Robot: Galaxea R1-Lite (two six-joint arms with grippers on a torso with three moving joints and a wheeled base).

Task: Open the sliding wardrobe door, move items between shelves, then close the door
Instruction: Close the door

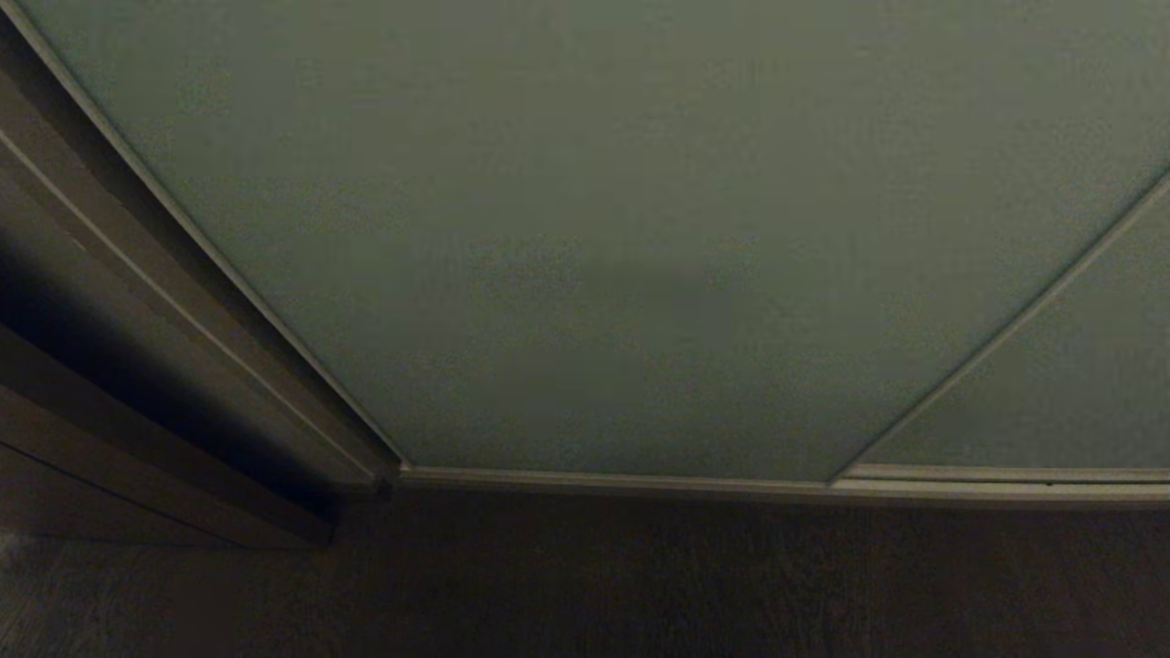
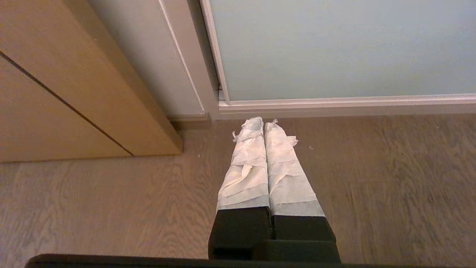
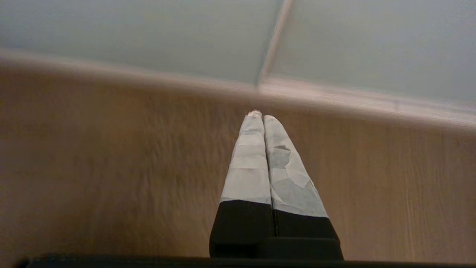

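Down low, near: left gripper (image 2: pixel 263 123) over the wood floor (image 2: pixel 111 208), taped fingers (image 2: pixel 247 167) pressed tight together, nothing between them, tips close to the bottom rail (image 2: pixel 334 106). Right gripper (image 3: pixel 262 116) over the same floor too, fingers squeezed together, holding nothing, picture a bit smeared. Beside the left gripper, a light brown cabinet (image 2: pixel 55 93). Farther on, the sliding wardrobe door (image 1: pixel 594 228), pale grey-green, closed, its left edge right against the pale frame (image 1: pixel 137 302). On the right, a second panel (image 1: pixel 1079 384) behind it. No arm in the head view.
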